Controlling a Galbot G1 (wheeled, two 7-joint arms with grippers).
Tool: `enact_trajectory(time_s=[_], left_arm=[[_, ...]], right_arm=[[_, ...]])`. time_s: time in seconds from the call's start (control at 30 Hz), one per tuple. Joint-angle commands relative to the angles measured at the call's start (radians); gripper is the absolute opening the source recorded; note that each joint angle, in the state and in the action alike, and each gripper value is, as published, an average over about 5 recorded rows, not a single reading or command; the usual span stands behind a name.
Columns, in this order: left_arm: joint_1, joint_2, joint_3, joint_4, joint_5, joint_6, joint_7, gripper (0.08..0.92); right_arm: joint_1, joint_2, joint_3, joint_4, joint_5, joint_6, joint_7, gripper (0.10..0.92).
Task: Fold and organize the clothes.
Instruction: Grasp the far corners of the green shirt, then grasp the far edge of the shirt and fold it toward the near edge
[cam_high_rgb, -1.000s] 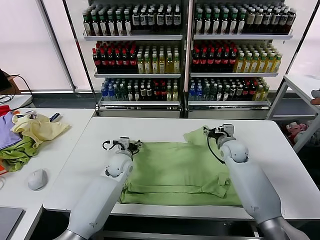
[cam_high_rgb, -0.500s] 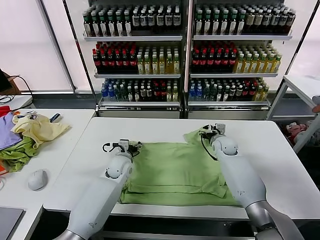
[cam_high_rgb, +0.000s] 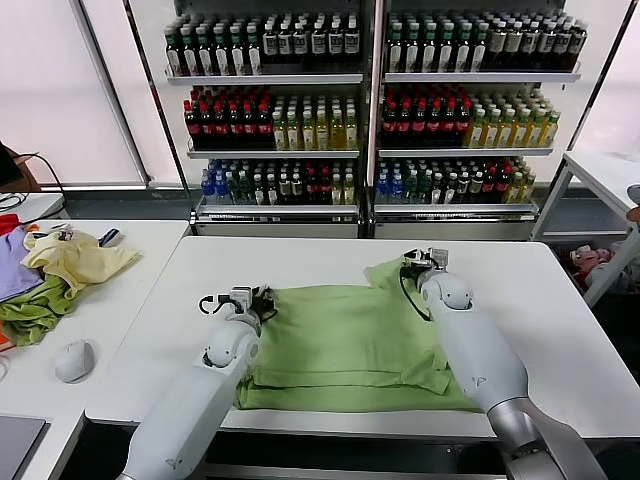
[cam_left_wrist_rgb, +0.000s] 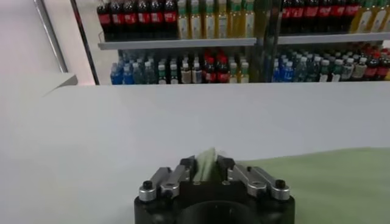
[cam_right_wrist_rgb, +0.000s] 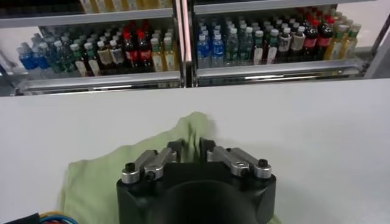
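At the far corners of the light green shirt (cam_high_rgb: 345, 340), both arms are pinching cloth: the left end effector (cam_high_rgb: 262, 298) is clamped on a fold of its edge, the right end effector (cam_high_rgb: 412, 262) on the raised corner. From there the shirt spreads flat toward the robot across the white table (cam_high_rgb: 570, 330).

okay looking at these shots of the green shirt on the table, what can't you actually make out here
- Shirt: the print and buttons show in no view.
- Left hand: its own body hides how much fabric the fingers pinch.
- Right hand: fingertips sink into the fabric; the grip is unclear.
- Shirt's near right corner: covered by the right arm, head view.
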Motion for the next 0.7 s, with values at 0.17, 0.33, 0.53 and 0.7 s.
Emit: enact_trajectory(time_s=[0.17, 0.33, 0.53, 0.7], left_arm=[[0.087, 0.070, -0.031, -0.222, -0.074, -0.114, 0.007, 0.156], [0.138, 0.101, -0.055, -0.342, -0.097, -0.138, -0.002, 0.100], [0.218, 0.129, -0.079, -0.472, -0.109, -0.135, -0.007, 0.099], [0.291, 0.162, -0.097, -0.560, -0.114, -0.120, -0.007, 0.099]], right_arm=[[-0.093, -0.069, 0.025, 0.232, -0.005, 0.080, -0.035, 0.113], [-0.224, -0.124, 0.065, 0.459, 0.009, 0.070, -0.035, 0.112], [-0.386, -0.162, 0.133, 0.696, 0.015, 0.042, -0.021, 0.112], [-0.552, -0.191, 0.248, 0.863, 0.021, 0.025, -0.016, 0.112]])
